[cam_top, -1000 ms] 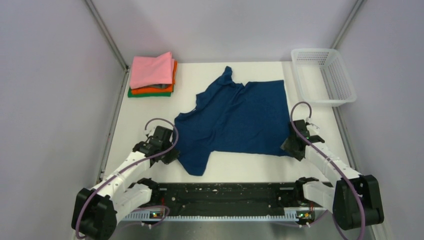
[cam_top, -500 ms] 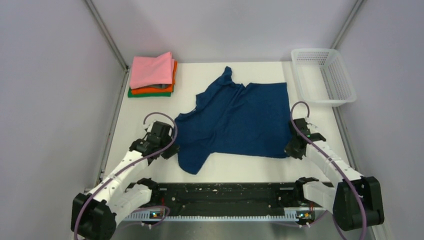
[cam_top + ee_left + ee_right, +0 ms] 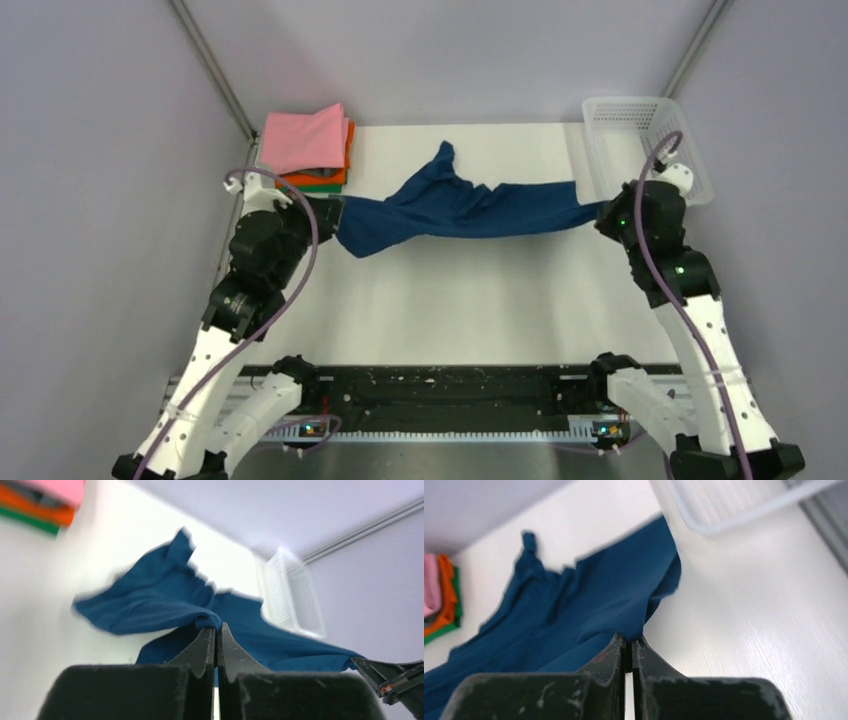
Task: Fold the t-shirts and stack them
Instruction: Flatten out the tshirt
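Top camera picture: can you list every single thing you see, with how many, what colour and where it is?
navy t-shirt: 1, dark blue, lifted and stretched between the two pincers over the far half of the table
folded t-shirts: 1 stack, pink on top, then orange, then green at the bottom, far left corner
basket: 1, white plastic mesh, far right corner
table: 1, white, under everything
left pincer: 1, black, shut on the navy t-shirt's left end, beside the stack
right pincer: 1, black, shut on the navy t-shirt's right end, next to the basket
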`<move>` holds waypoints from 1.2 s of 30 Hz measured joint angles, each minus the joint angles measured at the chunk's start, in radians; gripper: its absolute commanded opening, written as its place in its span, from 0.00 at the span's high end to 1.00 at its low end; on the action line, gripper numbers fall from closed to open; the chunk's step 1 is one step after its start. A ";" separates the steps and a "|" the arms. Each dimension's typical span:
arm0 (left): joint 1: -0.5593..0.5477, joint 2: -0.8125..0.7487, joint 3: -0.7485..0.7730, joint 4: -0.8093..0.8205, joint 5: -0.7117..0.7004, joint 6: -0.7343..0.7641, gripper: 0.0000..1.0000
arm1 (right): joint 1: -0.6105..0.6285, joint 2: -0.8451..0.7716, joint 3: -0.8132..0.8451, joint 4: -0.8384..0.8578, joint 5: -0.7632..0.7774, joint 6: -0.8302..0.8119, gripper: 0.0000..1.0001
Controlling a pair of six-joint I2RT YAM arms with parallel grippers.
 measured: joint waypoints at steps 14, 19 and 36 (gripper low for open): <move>0.000 0.066 0.553 0.127 0.036 0.242 1.00 | 0.000 -0.114 0.444 0.036 -0.043 -0.130 1.00; 0.000 0.031 0.669 0.130 0.139 0.309 1.00 | 0.001 -0.159 0.589 -0.022 -0.106 -0.154 1.00; 0.006 0.015 0.824 0.118 0.232 0.383 1.00 | 0.002 -0.245 0.660 -0.113 -0.161 -0.170 1.00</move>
